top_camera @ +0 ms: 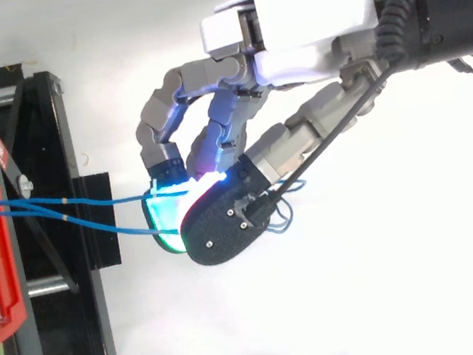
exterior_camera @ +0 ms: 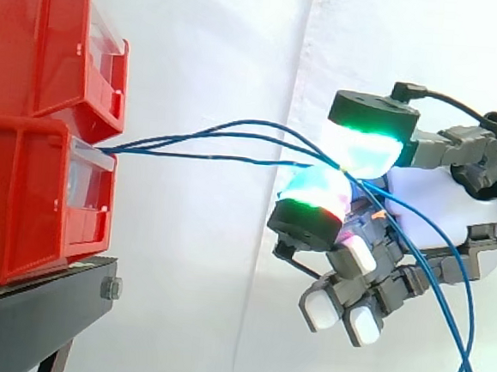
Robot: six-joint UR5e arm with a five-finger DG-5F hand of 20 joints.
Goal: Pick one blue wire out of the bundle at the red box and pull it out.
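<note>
Blue wires [exterior_camera: 216, 158]: you see a few strands leaving the front of the lower bin [exterior_camera: 23, 211], just under its top lip. They run to the right through mid-air, spreading a little apart on the way. They close together again at the hand [exterior_camera: 436, 209].

Hand: clamped on the wires. Two glowing pads [exterior_camera: 363, 148] meet on them, one above and one below, with green and cyan at the contact. The strands converge right at that pinch, so you cannot tell whether one strand is held or several. The other fingers curl underneath, white-tipped. Past the pinch the loose ends cross in front of the palm and hang down to the lower right, free in the air.

Top view: the wires cross from the lower bin at the left edge, over the black stand [top_camera: 76, 329], to the pads. Two strands read clearly here, split apart as they near the hand. A small loop of blue shows on the far side of the pinch, beside the dark pad back. The hand comes in from the upper right and sits well apart from the bin.

Around: an upper bin [exterior_camera: 36, 40], also red, is stacked on the lower one, and both sit on the stand. A white curtain [exterior_camera: 205, 303] hangs behind.
</note>
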